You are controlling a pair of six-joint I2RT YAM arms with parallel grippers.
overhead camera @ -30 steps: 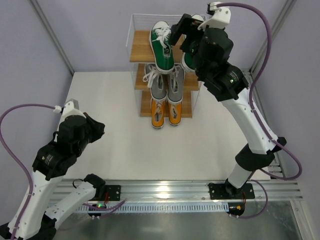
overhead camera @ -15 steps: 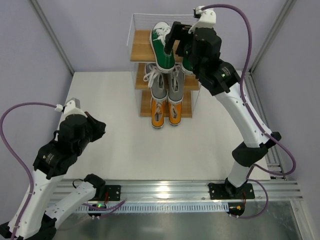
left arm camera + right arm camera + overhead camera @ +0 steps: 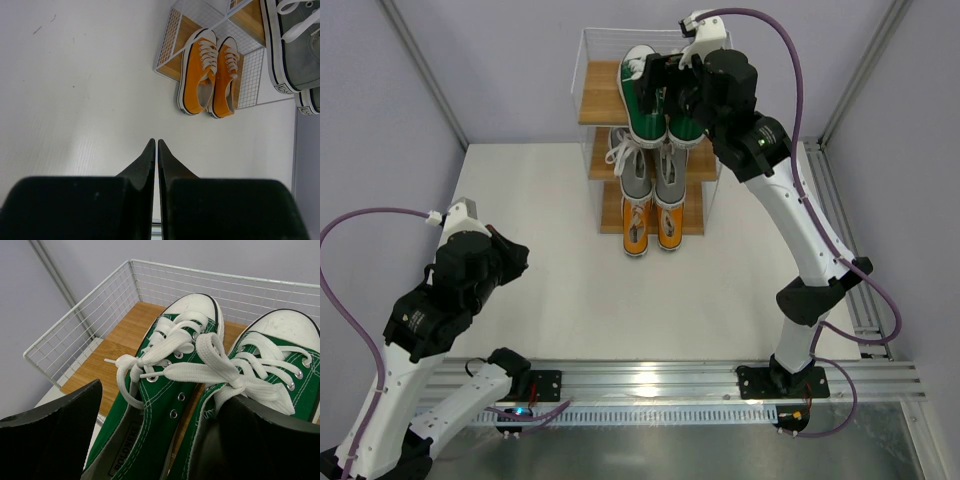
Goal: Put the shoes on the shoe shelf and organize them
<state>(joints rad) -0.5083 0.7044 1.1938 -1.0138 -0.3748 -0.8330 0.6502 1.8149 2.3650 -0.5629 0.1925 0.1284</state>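
Observation:
The shoe shelf (image 3: pixel 604 92) stands at the back of the table. The green shoes lie side by side on its top board, the left one (image 3: pixel 642 100) and the right one (image 3: pixel 686 118). The grey pair (image 3: pixel 653 178) is on the middle board and the orange pair (image 3: pixel 651 224) on the bottom board. My right gripper (image 3: pixel 667 84) hovers over the green shoes, open wide. In the right wrist view the left green shoe (image 3: pixel 165 385) lies between the fingers, and the right finger (image 3: pixel 260 445) sits at the heel opening of the right green shoe (image 3: pixel 270 365). My left gripper (image 3: pixel 155 143) is shut and empty above the table.
The shelf's white wire wall (image 3: pixel 80 330) borders the top board (image 3: pixel 117 347) left of the green shoes. The orange pair (image 3: pixel 210 75) and a grey shoe (image 3: pixel 292 45) show ahead of the left gripper. Metal frame posts stand at the table's back corners.
My right arm has swung left over the top board, and the right green shoe now shows next to the left one. The left arm has barely moved.

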